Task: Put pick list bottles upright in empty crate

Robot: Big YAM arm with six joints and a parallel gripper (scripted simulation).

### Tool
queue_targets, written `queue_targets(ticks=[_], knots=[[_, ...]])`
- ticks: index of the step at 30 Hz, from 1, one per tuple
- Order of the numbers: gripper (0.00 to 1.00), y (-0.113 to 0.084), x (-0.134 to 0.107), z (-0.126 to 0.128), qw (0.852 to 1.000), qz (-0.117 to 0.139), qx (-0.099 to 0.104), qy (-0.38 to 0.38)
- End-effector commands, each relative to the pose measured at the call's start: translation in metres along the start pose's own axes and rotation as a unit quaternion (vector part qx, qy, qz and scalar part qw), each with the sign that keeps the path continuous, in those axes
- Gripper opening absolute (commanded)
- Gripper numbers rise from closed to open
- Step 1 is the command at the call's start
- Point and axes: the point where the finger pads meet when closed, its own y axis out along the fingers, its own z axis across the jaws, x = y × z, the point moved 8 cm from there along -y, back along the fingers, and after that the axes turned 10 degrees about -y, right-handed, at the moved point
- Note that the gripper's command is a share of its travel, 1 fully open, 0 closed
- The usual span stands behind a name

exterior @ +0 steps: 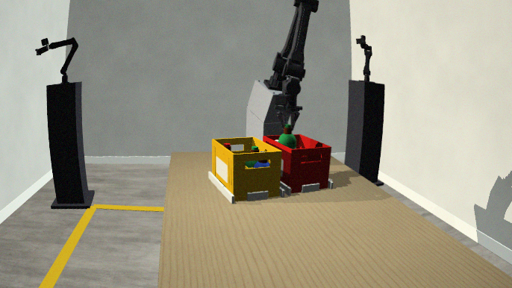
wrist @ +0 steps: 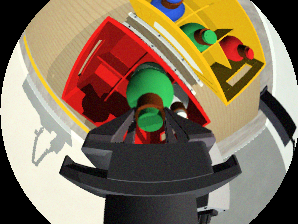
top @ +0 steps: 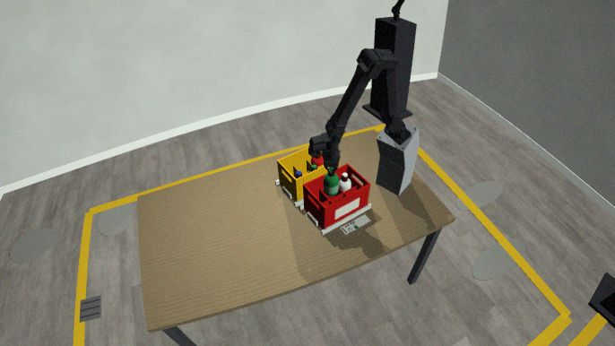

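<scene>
Standing in the yellow open-topped crate [top: 291, 187] [exterior: 257, 183] [wrist: 220, 90]: blue, green, red bottles | Clamped on the green round-shouldered bottle's neck: black parallel gripper [top: 331, 168] [exterior: 288, 126] [wrist: 150, 120] | green round-shouldered bottle [top: 331, 184] [exterior: 287, 140] [wrist: 150, 87]: upright, partly inside red open-topped crate [top: 314, 207] [exterior: 310, 171] [wrist: 85, 65], beside white-capped bottle [top: 344, 184] [wrist: 180, 110]

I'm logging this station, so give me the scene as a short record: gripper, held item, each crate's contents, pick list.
gripper: shut on the bottle's neck
held item: green bottle, upright
red crate: held bottle partly inside; white-capped bottle
yellow crate: blue, green and red bottles
pick list: beside red crate, too small to read
</scene>
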Motion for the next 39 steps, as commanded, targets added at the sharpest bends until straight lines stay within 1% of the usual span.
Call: queue_targets(ticks=[1, 4, 7, 10, 11, 12, 13, 14, 18, 20, 23, 27, 28, 29, 31, 35, 37, 39], knots=[[0.0, 0.003, 0.013, 0.009, 1.0, -0.015, 0.005, -0.005], [0.0, 0.001, 0.015, 0.011, 1.0, -0.023, 0.007, -0.007], [0.0, 0.009, 0.013, 0.008, 1.0, -0.015, 0.004, -0.005], [0.0, 0.01, 0.013, 0.008, 1.0, -0.014, 0.004, -0.005], [0.0, 0.001, 0.018, 0.012, 0.999, -0.03, 0.01, -0.01], [0.0, 0.003, 0.018, 0.012, 1.0, -0.028, 0.009, -0.009], [0.0, 0.01, 0.014, 0.01, 1.0, -0.018, 0.006, -0.006], [0.0, 0.014, 0.013, 0.009, 1.0, -0.014, 0.005, -0.005], [0.0, 0.018, 0.013, 0.009, 1.0, -0.013, 0.005, -0.005], [0.0, 0.015, 0.016, 0.011, 1.0, -0.022, 0.007, -0.007], [0.0, 0.023, 0.013, 0.008, 1.0, -0.013, 0.004, -0.005], [0.0, 0.026, 0.013, 0.009, 1.0, -0.013, 0.004, -0.005], [0.0, 0.016, 0.019, 0.012, 0.999, -0.029, 0.009, -0.009], [0.0, 0.018, 0.019, 0.013, 0.999, -0.029, 0.01, -0.009], [0.0, 0.029, 0.013, 0.009, 1.0, -0.013, 0.004, -0.005], [0.0, 0.034, 0.012, 0.009, 1.0, -0.012, 0.004, -0.005], [0.0, 0.031, 0.015, 0.011, 1.0, -0.02, 0.007, -0.006], [0.0, 0.036, 0.013, 0.009, 1.0, -0.015, 0.005, -0.005]])
